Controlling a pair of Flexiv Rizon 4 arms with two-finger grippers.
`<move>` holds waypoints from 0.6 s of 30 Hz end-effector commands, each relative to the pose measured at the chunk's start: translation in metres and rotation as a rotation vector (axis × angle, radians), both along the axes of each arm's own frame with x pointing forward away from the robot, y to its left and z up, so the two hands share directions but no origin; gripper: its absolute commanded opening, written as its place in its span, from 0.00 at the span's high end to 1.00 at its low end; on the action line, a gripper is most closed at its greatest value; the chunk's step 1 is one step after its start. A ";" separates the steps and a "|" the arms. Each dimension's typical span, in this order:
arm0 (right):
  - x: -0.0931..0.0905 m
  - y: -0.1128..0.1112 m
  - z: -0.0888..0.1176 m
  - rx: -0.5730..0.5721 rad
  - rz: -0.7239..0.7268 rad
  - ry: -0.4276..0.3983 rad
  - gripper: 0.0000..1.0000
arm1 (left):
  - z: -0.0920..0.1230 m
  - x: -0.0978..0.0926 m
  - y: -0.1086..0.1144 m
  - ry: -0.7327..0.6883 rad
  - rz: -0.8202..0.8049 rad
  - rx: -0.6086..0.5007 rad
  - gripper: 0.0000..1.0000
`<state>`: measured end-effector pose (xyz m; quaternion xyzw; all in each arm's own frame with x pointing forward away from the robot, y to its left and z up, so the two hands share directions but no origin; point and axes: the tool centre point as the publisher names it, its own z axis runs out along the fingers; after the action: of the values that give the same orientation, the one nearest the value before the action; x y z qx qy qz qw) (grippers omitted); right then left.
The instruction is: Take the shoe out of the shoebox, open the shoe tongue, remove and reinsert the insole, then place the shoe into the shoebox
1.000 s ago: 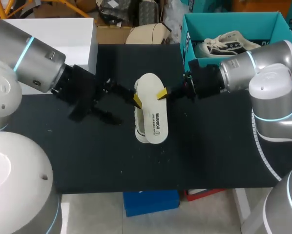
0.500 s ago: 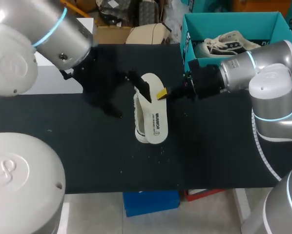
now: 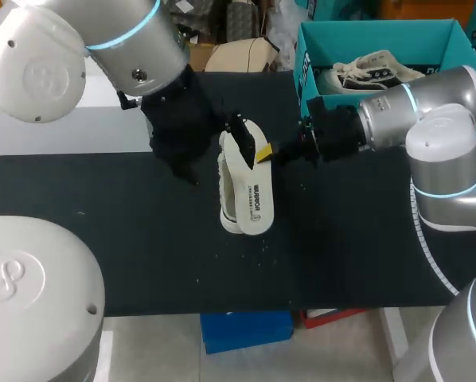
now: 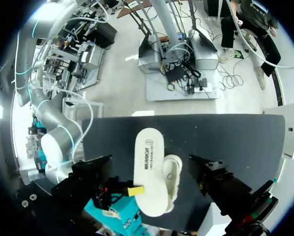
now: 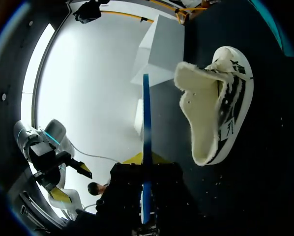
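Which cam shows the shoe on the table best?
Right wrist view: the shoe shows its upper, fuzzy lining and striped side, unblocked. Head view and left wrist view show mostly the insole held over it.

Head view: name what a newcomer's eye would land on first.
The white shoe stands upright, partly hidden under its insole, in the middle of the black table. My left arm looms over its far end from the left, and my right end effector holds the insole from the right. At the far right corner a teal shoebox holds a second shoe.
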<state>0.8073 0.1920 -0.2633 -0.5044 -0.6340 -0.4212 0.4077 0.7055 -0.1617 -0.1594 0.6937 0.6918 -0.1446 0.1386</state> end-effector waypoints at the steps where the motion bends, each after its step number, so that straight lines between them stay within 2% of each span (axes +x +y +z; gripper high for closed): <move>1: 0.000 0.001 0.000 -0.001 -0.002 0.000 1.00 | -0.005 0.004 -0.012 -0.011 0.004 0.068 0.00; 5: 0.000 0.001 0.000 -0.001 -0.002 0.000 1.00 | -0.008 0.006 -0.018 -0.029 0.026 0.124 0.00; 18: 0.000 0.001 0.000 -0.001 -0.002 0.000 1.00 | -0.023 0.016 -0.036 -0.033 0.007 0.165 0.00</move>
<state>0.8073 0.1920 -0.2633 -0.5044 -0.6340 -0.4211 0.4077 0.7143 -0.1866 -0.1778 0.7003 0.6996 -0.0882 0.1110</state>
